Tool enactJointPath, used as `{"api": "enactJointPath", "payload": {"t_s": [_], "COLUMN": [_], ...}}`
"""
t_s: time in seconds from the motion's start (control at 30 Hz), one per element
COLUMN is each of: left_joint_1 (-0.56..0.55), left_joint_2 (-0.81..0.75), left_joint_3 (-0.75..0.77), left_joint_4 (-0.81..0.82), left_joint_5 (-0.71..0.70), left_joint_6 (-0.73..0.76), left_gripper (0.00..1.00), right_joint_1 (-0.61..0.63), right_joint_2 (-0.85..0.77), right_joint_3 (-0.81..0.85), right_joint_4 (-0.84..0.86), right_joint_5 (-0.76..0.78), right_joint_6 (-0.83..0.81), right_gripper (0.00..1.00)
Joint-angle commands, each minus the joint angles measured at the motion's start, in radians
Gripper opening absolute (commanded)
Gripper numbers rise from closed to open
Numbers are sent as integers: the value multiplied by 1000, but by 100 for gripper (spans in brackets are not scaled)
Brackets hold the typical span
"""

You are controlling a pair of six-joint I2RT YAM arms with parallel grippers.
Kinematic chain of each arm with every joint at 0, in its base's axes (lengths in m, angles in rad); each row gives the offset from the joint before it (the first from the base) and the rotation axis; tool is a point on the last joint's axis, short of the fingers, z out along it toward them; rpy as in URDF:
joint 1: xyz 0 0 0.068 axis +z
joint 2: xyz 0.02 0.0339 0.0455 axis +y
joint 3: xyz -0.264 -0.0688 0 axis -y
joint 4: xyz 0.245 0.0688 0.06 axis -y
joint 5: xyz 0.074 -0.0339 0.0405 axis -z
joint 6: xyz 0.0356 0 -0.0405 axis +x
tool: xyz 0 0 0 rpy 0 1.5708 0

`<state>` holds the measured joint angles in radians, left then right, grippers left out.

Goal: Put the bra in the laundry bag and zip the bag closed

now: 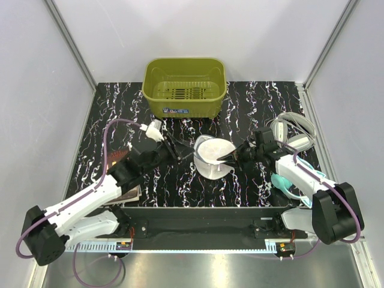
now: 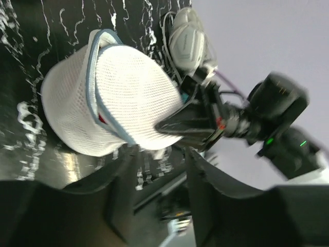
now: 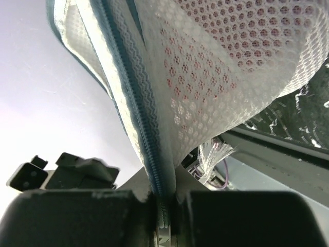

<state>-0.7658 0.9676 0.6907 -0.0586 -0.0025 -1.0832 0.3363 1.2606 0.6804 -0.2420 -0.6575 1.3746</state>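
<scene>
the right tool (image 1: 230,158) is clenched on the zipper rim (image 3: 149,144) of the laundry bag (image 1: 211,159); in its own wrist view the two black fingers (image 3: 92,216) meet at the bottom edge with the blue-grey zipper tape pinched between them, and the white mesh rises straight up from the pinch. the bag sits between the two tools, resting on the black marbled bench (image 1: 252,102), tilted with one round face turned up and towards the left tool. the bra (image 3: 180,59) is inside the bag: it shows only as a red tint through the mesh holes just above the right tool's grip, and as a small red sliver at the rim seam in the left wrist view. whether the zipper is fully run round cannot be told. the left tool (image 2: 159,152) is released, its two dark fingers spread with bare bench showing in the gap; the bag lies just ahead of its tips, and whether they touch the mesh cannot be told. beyond the bag, well ahead of both tools, stands an olive-green basket (image 1: 185,87). a white rounded item with a grey rim (image 1: 294,135) lies just outside the right tool's wrist, and a teal rounded item (image 1: 287,183) lies behind that tool, beside its forearm.
</scene>
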Motion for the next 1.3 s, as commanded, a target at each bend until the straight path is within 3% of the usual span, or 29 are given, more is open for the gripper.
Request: {"api": "enactJointPath", "payload": {"t_s": [0.0,0.13,0.27,0.4,0.53,0.8,0.93,1.03,1.2,1.27], "left_joint_1": [-53,-128,-177,-224,-233,-234,-236,-234,-234,-230], "left_joint_2": [54,140,210,290,336,390,416,425,428,430], "left_joint_3": [-28,21,78,128,162,213,233,236,240,253], "left_joint_4": [32,32,26,19,13,-26,-27,-18,-36,-105], "left_joint_5": [78,44,-39,-109,-166,-287,-292,-304,-355,-402], "left_joint_6": [304,407,398,382,370,391,387,387,407,408], "left_gripper": [42,44,57,57,46,43,35,28,0,0], "right_joint_1": [-8,-10,-10,-10,-8,-8,-10,-8,-10,-10], "right_joint_2": [-9,-3,2,2,0,-4,-12,-21,-41,-52], "right_joint_3": [30,44,51,57,54,47,35,27,7,-2], "right_joint_4": [33,36,38,36,40,43,52,52,52,52], "right_joint_5": [-68,-65,-51,-41,-34,-45,-51,-56,-59,-59], "right_joint_6": [53,80,115,130,136,144,150,158,159,153], "right_gripper": [0,0,0,0,0,0,0,0,0,0]}}
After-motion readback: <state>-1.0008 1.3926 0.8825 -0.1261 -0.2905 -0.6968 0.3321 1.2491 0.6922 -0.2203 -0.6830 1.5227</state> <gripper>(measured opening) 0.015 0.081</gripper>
